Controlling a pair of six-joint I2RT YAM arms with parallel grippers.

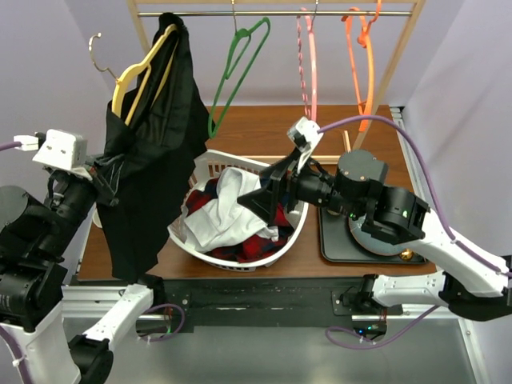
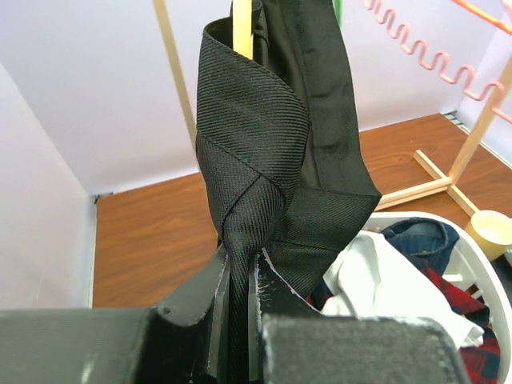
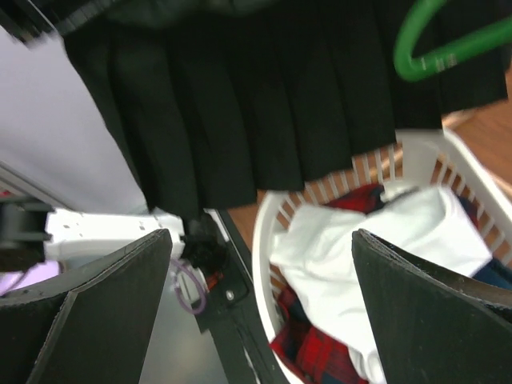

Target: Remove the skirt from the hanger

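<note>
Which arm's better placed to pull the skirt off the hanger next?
Left, probably. The left gripper is shut on the skirt below the yellow hanger; the right gripper is open and empty over the basket.

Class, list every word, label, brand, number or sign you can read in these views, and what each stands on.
None: no text can be read in any view. The skirt, the yellow hanger and the laundry basket show no lettering; the right wrist view is blurred.
</note>
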